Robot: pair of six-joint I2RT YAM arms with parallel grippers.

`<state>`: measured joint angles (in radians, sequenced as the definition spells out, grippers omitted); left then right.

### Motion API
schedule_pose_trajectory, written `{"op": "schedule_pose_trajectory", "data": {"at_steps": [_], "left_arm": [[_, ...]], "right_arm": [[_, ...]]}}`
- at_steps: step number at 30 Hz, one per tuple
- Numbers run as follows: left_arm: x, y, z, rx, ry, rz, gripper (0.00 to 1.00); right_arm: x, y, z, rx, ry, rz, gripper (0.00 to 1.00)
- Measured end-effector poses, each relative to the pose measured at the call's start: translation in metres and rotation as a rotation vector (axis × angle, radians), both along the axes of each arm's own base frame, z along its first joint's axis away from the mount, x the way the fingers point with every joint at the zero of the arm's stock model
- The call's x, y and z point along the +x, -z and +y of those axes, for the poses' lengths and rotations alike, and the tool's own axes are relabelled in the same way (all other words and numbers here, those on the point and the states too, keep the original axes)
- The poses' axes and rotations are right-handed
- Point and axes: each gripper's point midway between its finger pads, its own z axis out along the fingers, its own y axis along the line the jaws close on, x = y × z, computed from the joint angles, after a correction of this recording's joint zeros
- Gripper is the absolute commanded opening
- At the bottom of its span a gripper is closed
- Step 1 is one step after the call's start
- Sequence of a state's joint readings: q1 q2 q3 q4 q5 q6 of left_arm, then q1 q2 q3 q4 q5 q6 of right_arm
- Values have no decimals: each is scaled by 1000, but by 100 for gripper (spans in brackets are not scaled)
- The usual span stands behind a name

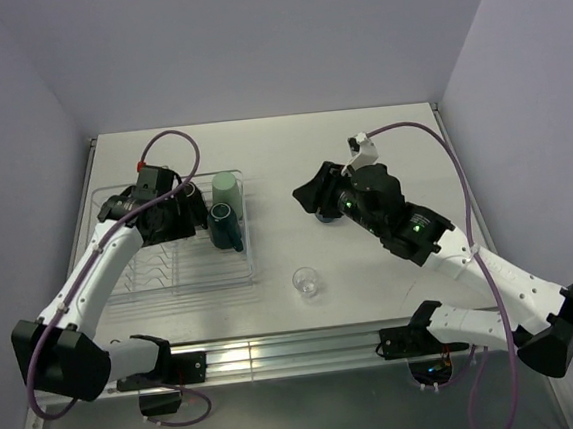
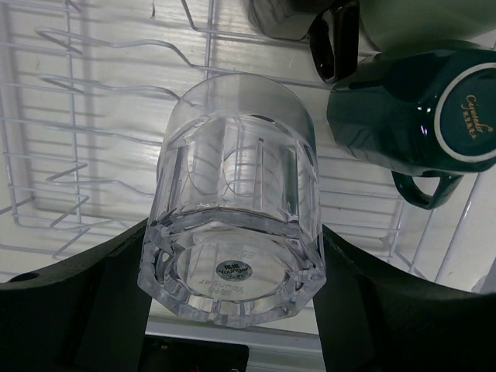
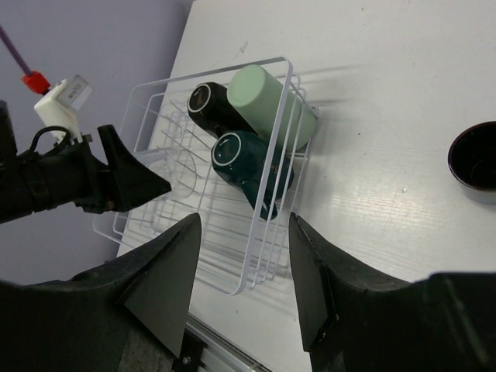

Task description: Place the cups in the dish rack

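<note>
left gripper (image 2: 232, 260) holds a clear tumbler (image 2: 232, 194) over the dish rack (image 2: 70, 147) (dark green mug (image 2: 395, 116) alongside); right gripper (image 3: 242, 271) is partly open.

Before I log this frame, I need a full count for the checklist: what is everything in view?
rack: one, white, left on table
black mug: one, upside down in rack
mint tumbler: one, upside down in rack beside black mug
green mug: one, dark green, upside down in rack
held tumbler: one, clear, over rack
loose tumbler: one, clear, on table right of rack
navy mug: one, on table near right tool
table: one, white
cables: two, purple
left tool: shut on held tumbler
right tool: open, empty
</note>
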<state>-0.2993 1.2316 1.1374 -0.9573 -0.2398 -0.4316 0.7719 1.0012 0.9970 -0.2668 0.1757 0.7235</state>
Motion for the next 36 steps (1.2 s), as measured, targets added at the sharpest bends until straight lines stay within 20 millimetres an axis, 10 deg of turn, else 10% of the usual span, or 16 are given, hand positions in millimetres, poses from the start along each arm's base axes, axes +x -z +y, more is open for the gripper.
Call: {"op": "schedule_pose_trajectory", "data": {"at_steps": [22, 36], "left_arm": [[18, 60, -13, 43, 23, 175, 4], [23, 76, -14, 54, 23, 173, 49]], "right_arm": [[6, 10, 12, -37, -30, 32, 57], [9, 19, 19, -70, -51, 62, 56]]}}
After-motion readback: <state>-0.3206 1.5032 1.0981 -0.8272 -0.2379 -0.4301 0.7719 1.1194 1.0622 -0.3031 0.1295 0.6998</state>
